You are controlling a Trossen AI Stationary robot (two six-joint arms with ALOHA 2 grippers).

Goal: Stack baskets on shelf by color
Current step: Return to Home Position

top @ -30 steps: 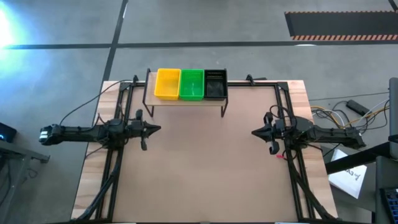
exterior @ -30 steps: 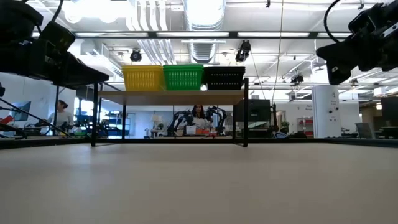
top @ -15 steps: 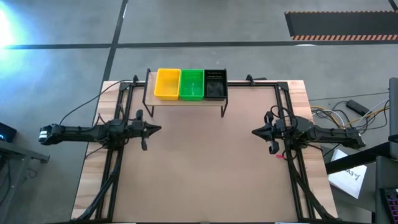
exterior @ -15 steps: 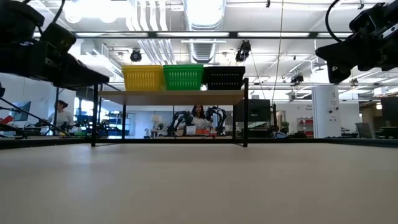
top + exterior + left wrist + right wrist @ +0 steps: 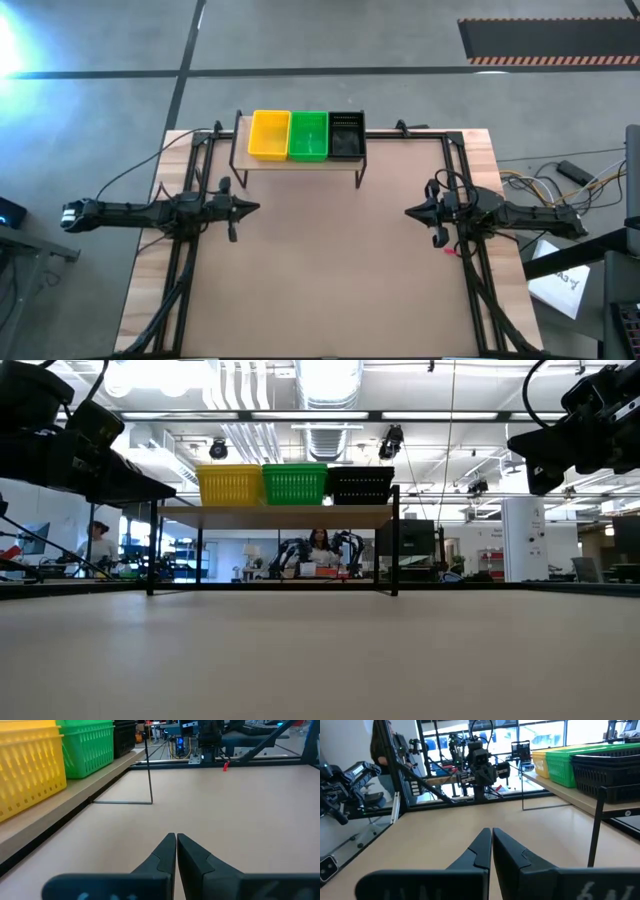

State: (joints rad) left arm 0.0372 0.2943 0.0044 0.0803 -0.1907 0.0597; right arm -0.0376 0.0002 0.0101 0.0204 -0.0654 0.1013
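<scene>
Baskets, three colour lots, side by side and touching atop the shelf, which stands at the far edge of the surface:
- yellow baskets on the end nearest my left tool
- green baskets in the middle
- black baskets on the end toward my right tool

Count nested per colour: cannot tell.

Left tool: fingers pressed together, holding nothing, above the surface, near the shelf's yellow end.

Right tool: fingers likewise closed and empty. It faces my left tool across the middle of the surface, well apart from it.
</scene>
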